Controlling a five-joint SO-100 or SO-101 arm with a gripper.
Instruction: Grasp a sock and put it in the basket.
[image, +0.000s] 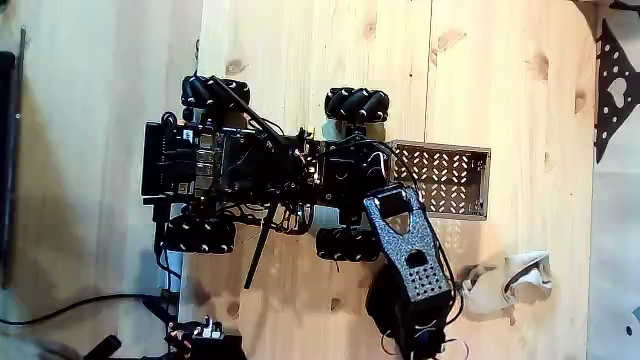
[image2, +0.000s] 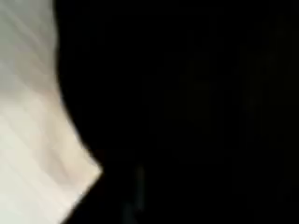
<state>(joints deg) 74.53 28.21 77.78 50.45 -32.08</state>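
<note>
The brown lattice basket sits on the wooden table at the front of the wheeled robot. In the fixed view the speckled arm reaches down and right of it, low over the table, with the gripper at the bottom edge; its fingers are hidden under the wrist. A black soft shape, apparently the sock, lies against the left side of the arm there. Blurred black fills most of the wrist view, with pale wood at the left. Whether the jaws hold the sock cannot be told.
A cream-white sock with grey patches lies right of the arm. The robot base with its mecanum wheels takes up the middle. Cables run along the lower left. A black perforated plate is at the right edge.
</note>
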